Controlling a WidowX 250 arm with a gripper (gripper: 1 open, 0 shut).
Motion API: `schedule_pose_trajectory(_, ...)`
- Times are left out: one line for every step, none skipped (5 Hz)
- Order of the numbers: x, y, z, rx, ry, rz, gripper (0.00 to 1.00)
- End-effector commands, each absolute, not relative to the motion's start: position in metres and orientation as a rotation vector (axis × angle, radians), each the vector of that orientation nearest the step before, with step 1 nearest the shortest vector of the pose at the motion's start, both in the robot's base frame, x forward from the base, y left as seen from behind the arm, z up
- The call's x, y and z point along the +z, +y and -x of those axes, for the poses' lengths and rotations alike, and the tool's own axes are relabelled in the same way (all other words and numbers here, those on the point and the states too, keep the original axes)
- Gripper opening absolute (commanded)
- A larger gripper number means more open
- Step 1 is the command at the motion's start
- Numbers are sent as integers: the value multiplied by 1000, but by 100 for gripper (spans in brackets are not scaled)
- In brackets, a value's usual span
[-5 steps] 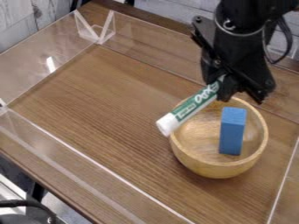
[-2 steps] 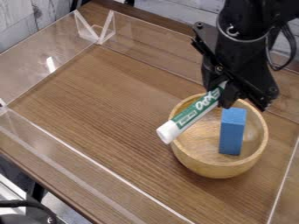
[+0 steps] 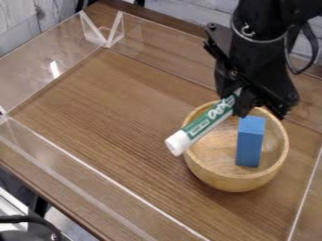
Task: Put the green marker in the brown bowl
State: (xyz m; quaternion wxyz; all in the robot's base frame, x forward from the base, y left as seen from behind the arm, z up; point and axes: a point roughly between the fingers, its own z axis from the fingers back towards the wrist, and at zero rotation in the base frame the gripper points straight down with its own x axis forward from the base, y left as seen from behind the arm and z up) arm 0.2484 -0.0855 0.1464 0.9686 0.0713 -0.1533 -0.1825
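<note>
The black end effector (image 3: 239, 94), right of centre in the upper frame, is clamped on the upper end of the green marker (image 3: 201, 120). The marker slants down-left from it, crossing the near-left rim of the brown bowl (image 3: 214, 168), its white end outside. A blue block (image 3: 250, 141) stands inside the bowl. The wood-grain desk (image 3: 113, 104) is edged by clear acrylic walls (image 3: 38, 58).

A wood-grain table (image 3: 113, 104) is spreading out to my gripper's left and below it. Clear walls (image 3: 51, 71) are standing along its edges, catching glints of light. Beyond them, pale floor (image 3: 25, 19) is showing.
</note>
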Motion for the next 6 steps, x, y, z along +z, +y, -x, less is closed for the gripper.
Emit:
schedule_pose_trajectory(172, -83, -256, -349, -383, -125, 0)
schedule_pose_trajectory(177, -80, -257, -337, -389, -118, 0)
schedule_pose_trajectory(184, -76, -259, -326, -403, -108, 0)
schedule_pose_trajectory(188, -76, -261, -316, -413, -102, 0)
schedule_pose_trajectory(191, -76, -266, -290, -415, -101, 0)
schedule_pose_trajectory(189, -71, -269, -243, -416, -108, 0)
